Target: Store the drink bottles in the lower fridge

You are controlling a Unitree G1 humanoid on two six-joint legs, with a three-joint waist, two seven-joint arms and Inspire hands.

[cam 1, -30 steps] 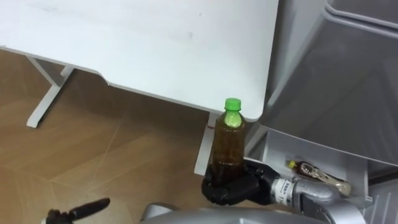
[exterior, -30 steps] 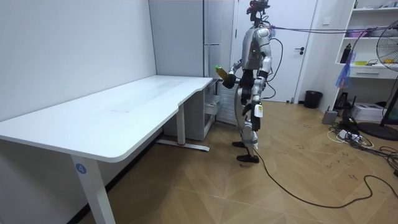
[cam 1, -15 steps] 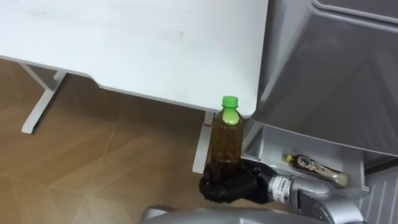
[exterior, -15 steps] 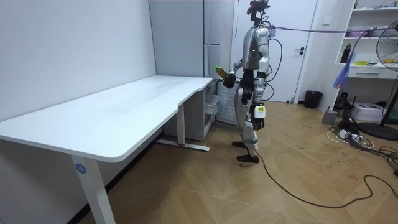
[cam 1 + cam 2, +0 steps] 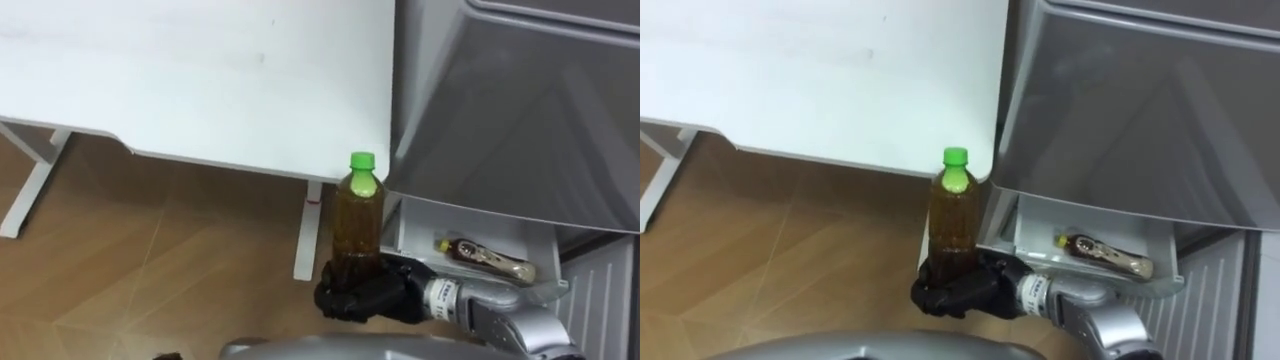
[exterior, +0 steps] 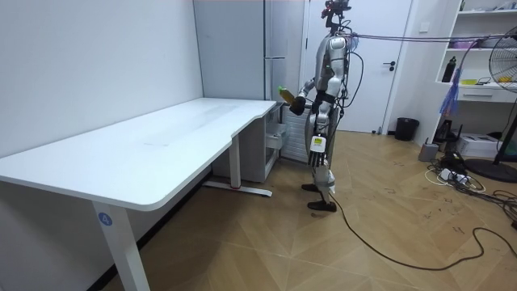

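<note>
My right hand (image 5: 365, 298), fingers curled round the upright green-capped brown plastic drink bottle (image 5: 357, 228), holds it just left of the open grey fridge drawer (image 5: 480, 222).

Soft, even light falls from overhead. The desk (image 5: 200, 80), up and left of the right hand (image 5: 365, 297), is the brightest surface, almost washed out to plain white. Below its edge, left of the hand, a broad soft shadow darkens the floor (image 5: 150, 270). The hand is black and takes little light, so its fingers merge into one dark mass. The bottle (image 5: 358, 225) it grips glows amber where light passes through, and the cap is vivid green. The fridge (image 5: 520, 120), up and right of the hand, shades smoothly from pale to darker grey without hard glare. In the room view the wood floor behind the robot carries a faint sheen.
</note>
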